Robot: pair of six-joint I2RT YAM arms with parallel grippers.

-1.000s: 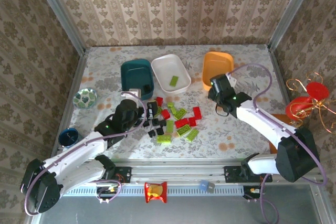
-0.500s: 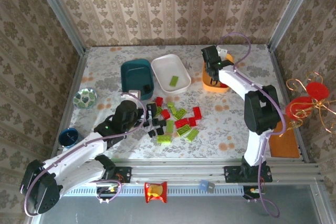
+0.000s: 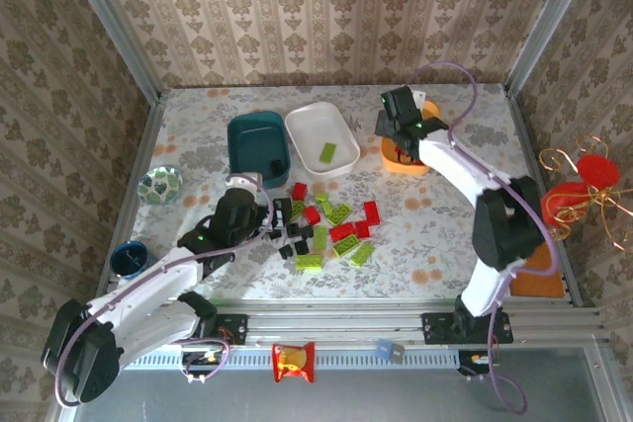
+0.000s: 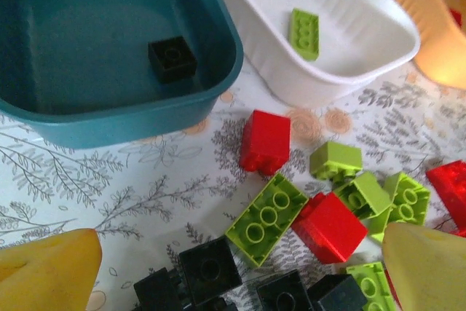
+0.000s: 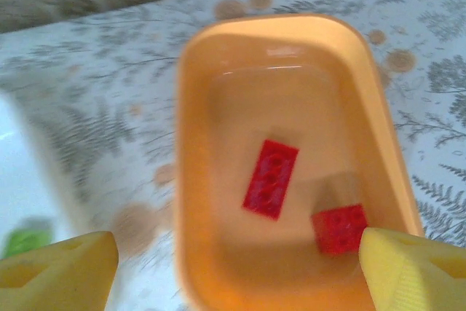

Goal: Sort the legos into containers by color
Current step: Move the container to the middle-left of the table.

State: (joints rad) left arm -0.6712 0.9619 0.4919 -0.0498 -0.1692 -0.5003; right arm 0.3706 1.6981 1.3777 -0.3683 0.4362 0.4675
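Red, lime green and black legos point(image 3: 321, 229) lie in a loose pile at the table's middle. My left gripper point(image 3: 269, 222) hovers open over the pile's left side, above black bricks point(image 4: 210, 269), with nothing between its fingers. The teal tub point(image 3: 237, 135) holds one black brick point(image 4: 172, 58). Inside the white tub point(image 3: 297, 126) lies a green brick point(image 4: 303, 33). Over the orange tub point(image 3: 407, 167) my right gripper point(image 5: 237, 271) stands open and empty. Two red bricks point(image 5: 271, 178) point(image 5: 339, 229) lie on that tub's floor.
A small patterned dish point(image 3: 159, 184) and a blue cup point(image 3: 129, 258) sit near the left edge. Red and gold ornaments point(image 3: 579, 195) hang in front of the right wall. Bare tablecloth stretches in front of the pile and to its right.
My right arm swung from beside the pile to above the orange tub, and its gripper went from shut to open. The left arm barely moved.
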